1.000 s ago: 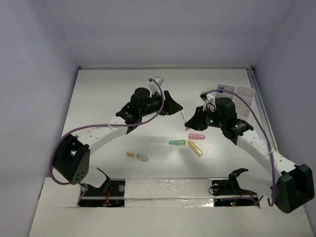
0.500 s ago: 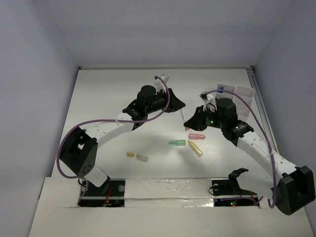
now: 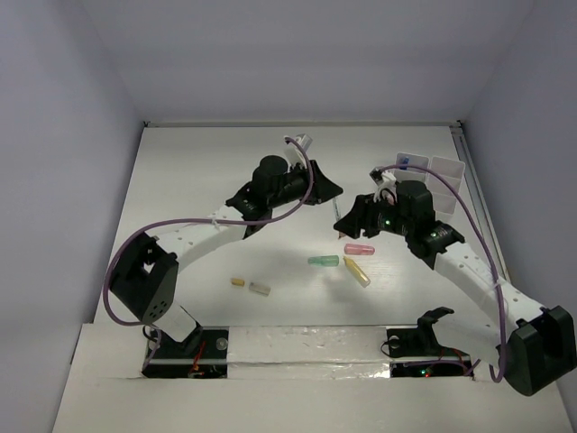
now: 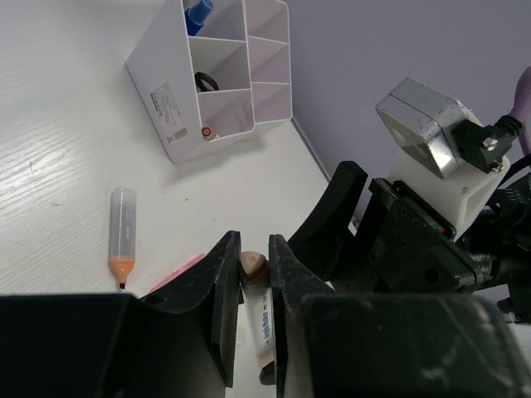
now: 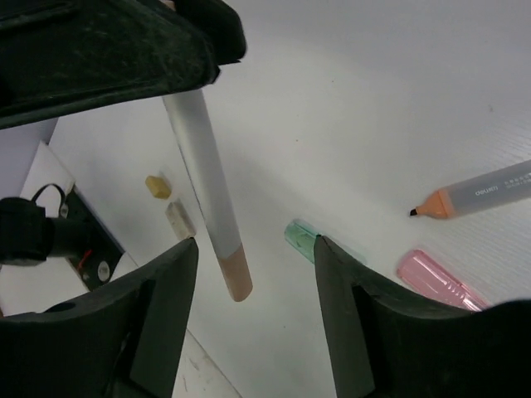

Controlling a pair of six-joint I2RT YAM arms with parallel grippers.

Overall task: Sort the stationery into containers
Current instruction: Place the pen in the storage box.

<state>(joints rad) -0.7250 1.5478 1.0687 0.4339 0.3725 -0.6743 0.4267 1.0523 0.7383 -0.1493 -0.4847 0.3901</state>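
My left gripper (image 4: 253, 253) is shut on a white pencil (image 4: 262, 319) with a tan end, held off the table. In the right wrist view that same pencil (image 5: 202, 157) hangs down between the spread fingers of my right gripper (image 5: 253, 242), which is open and touches nothing. The two grippers meet mid-table, left (image 3: 329, 191) and right (image 3: 347, 216). The white organizer tray (image 3: 433, 170) stands at the back right; its compartments (image 4: 170, 87) hold a blue-capped tube (image 4: 197, 12) and black scissors (image 4: 207, 81).
Green (image 3: 323, 261), pink (image 3: 359, 249) and yellow-orange (image 3: 357, 271) markers lie on the table below the grippers. A yellow eraser (image 3: 238, 281) and a grey eraser (image 3: 260, 289) lie to the front left. A side rail (image 3: 469, 180) runs to the right of the tray.
My left gripper moved right and shut on the pencil. My right gripper, which was shut on the pencil, opened and let it go.
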